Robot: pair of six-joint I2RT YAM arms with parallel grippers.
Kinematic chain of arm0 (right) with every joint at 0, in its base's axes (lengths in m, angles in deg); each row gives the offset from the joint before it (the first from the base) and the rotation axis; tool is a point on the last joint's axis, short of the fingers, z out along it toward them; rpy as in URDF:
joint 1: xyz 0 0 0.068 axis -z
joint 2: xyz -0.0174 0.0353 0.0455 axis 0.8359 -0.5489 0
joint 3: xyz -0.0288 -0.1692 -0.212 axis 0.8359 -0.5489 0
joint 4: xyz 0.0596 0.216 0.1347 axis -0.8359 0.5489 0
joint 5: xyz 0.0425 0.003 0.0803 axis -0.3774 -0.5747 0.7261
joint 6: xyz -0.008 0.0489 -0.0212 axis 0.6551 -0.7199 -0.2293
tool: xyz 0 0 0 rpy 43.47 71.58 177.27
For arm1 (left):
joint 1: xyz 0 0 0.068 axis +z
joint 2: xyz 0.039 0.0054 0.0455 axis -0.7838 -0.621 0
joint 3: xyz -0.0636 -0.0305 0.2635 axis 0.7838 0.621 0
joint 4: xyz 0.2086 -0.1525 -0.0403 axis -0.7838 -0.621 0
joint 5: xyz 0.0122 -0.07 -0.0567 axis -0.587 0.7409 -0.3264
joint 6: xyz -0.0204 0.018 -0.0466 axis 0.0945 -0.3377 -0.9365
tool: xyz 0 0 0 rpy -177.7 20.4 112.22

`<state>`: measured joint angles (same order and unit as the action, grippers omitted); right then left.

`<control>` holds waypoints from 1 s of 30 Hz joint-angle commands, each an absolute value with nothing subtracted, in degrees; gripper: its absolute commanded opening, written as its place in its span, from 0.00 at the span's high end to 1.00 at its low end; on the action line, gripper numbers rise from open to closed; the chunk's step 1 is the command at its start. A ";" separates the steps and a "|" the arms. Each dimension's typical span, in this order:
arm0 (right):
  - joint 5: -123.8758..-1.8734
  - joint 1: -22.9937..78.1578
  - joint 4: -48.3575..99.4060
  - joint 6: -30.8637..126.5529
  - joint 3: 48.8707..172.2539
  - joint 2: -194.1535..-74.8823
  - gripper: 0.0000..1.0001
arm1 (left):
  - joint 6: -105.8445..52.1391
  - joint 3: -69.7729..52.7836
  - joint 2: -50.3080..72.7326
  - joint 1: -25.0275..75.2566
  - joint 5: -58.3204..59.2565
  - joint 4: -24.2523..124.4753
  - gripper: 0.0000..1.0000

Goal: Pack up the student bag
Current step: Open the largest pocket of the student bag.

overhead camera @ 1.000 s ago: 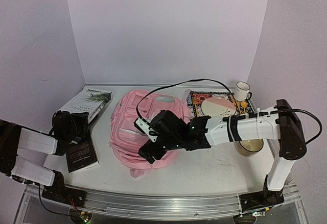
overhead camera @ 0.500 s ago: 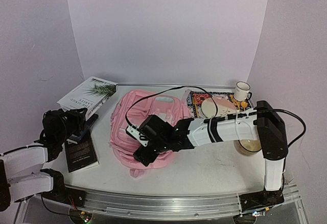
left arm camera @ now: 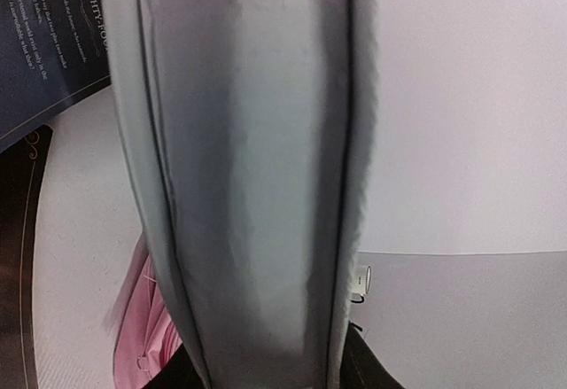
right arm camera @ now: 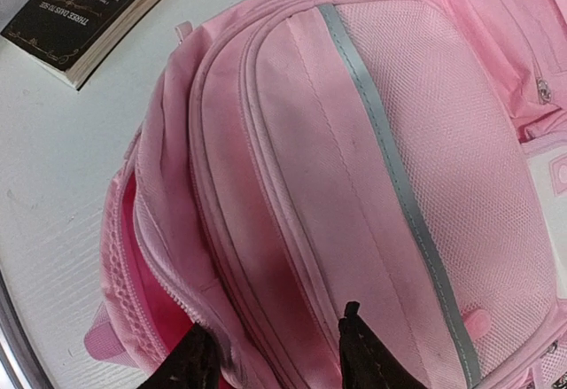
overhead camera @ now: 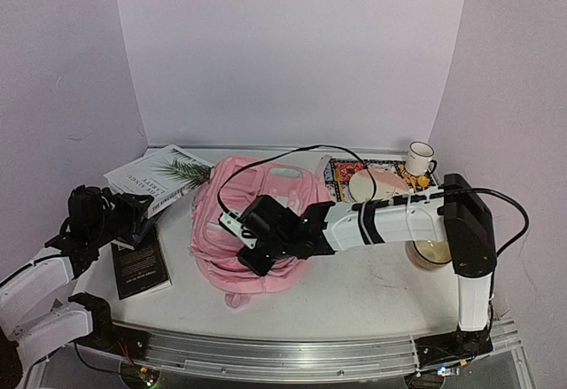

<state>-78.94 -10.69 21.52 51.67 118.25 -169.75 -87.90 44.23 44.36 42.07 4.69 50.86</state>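
The student bag (overhead camera: pixel 266 187) is a big pink backpack lying flat mid-table. In the right wrist view the bag (right arm camera: pixel 354 141) fills the frame, with its side zip gaping (right arm camera: pixel 133 256) onto a darker pink inside. My right gripper (overhead camera: pixel 251 249) sits on the bag's near-left part. Its jaws (right arm camera: pixel 276 349) are apart, with bag fabric bulging between them. My left gripper (overhead camera: pixel 133 212) is shut on a white book with a palm leaf cover (overhead camera: pixel 164 176) and holds it off the table left of the bag. The book's edge (left arm camera: pixel 257 185) is between the left fingers.
A black book (overhead camera: pixel 142 265) lies at the near left and shows in the right wrist view (right arm camera: pixel 97 8). A patterned mat (overhead camera: pixel 341 176) with a white plate (overhead camera: pixel 376 185), a white mug (overhead camera: pixel 420 156) and a round bowl (overhead camera: pixel 431 254) are at the right.
My left arm has lifted the white book and carried it right, towards the bag. My right gripper has slid left over the bag's near side.
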 commanded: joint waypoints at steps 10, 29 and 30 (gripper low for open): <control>-73.32 -9.83 27.17 54.12 123.90 -174.53 0.51 | -84.31 38.80 50.92 42.26 9.42 43.42 0.73; -85.74 3.00 28.06 51.13 136.73 -168.33 1.00 | -82.01 33.49 60.29 42.23 14.41 30.23 0.71; -86.84 3.24 28.09 50.97 137.90 -168.32 1.00 | -82.21 33.81 60.53 42.25 15.05 30.19 0.71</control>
<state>-78.95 1.38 28.08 52.90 132.00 -173.65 -83.65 37.07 58.32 42.07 12.25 29.46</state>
